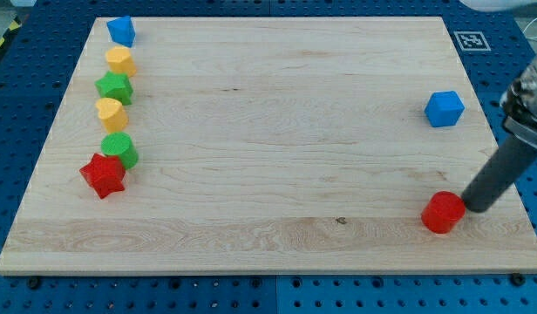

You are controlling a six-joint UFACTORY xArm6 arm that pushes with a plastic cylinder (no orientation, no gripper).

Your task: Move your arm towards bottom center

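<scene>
The arm ends in a bare rod, so there's nothing to open or close. The tip point(472, 207) sits at the near right of the board point(277, 131), touching or just beside the red block point(443, 212); contact is hard to tell. Blue cube point(445, 108) lies farther back. The target, bottom centre, is bare wood to the left. Best to sweep left along the near edge, passing nearer than the red block so it isn't dragged along.
</scene>
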